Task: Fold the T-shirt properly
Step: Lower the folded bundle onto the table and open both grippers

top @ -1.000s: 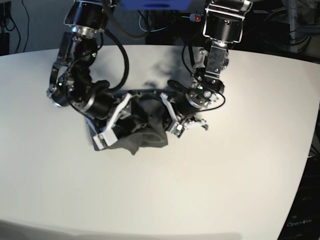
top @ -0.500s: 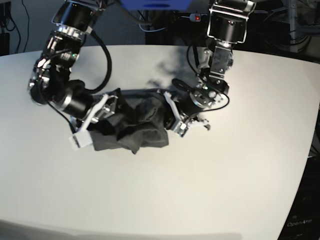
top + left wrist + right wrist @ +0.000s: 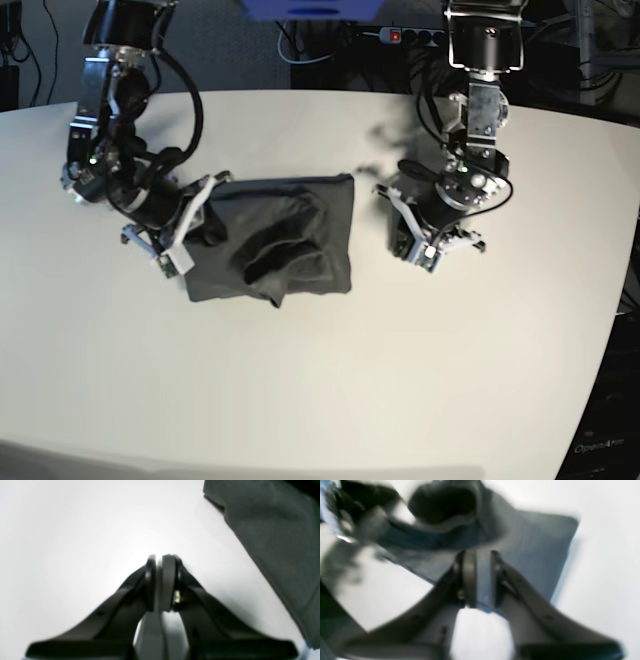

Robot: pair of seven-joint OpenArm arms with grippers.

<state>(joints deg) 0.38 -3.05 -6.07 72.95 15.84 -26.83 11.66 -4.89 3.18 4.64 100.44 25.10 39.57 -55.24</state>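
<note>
T-shirt bunched on table, no readable print, left end effector closed empty, right end effector closed

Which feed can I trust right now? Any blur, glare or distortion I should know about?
Right wrist view: heavily motion-smeared, T-shirt edges and the right hand soft. Left wrist view: the left hand close-up is out of focus, the table washes to bright white, shirt fabric fairly sharp. Base view: sharpest; wide-angle lens bows the table edge, arms cast soft shadows.

A broad white table fills the view, with dark clutter behind, probably cables.
</note>
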